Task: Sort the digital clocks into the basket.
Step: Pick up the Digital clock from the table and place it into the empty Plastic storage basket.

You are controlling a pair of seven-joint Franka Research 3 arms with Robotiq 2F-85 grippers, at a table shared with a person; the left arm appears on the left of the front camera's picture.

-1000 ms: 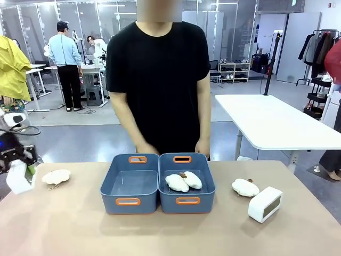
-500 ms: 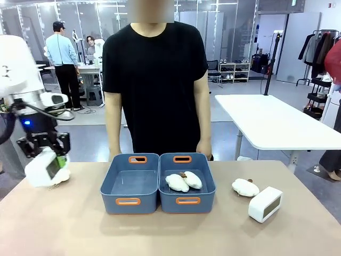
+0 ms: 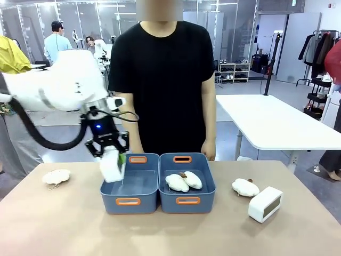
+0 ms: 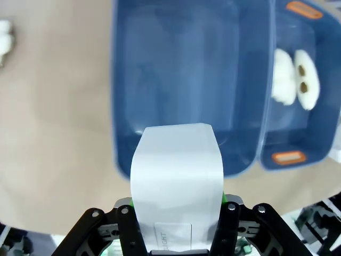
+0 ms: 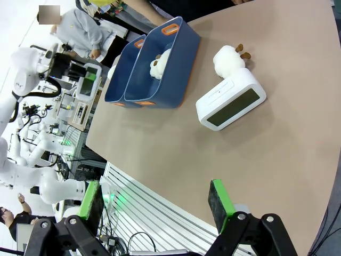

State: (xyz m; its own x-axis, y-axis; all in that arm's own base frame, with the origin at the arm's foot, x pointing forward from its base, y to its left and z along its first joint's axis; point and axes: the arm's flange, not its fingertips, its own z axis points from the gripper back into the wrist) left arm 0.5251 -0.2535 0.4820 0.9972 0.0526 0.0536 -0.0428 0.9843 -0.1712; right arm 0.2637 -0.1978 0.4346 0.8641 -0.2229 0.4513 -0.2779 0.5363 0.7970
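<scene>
Two clocks to deal with: one digital clock [image 3: 112,166] is clamped in the left hand [image 3: 113,159], hanging right over the left rim of the left blue basket [image 3: 114,198]. Second digital clock [image 3: 265,204] sits on the surface [image 3: 170,234] off to the right, just beside a plush toy [image 3: 245,187]. Right hand [image 5: 154,205] is spread wide, gripping nothing. Two more plush toys [image 3: 184,181] lie in the right basket [image 3: 206,199].

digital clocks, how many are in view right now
2. One digital clock is gripped by the left gripper over the empty basket's edge; the other clock lies on the table to the right, beside a plush toy.
</scene>
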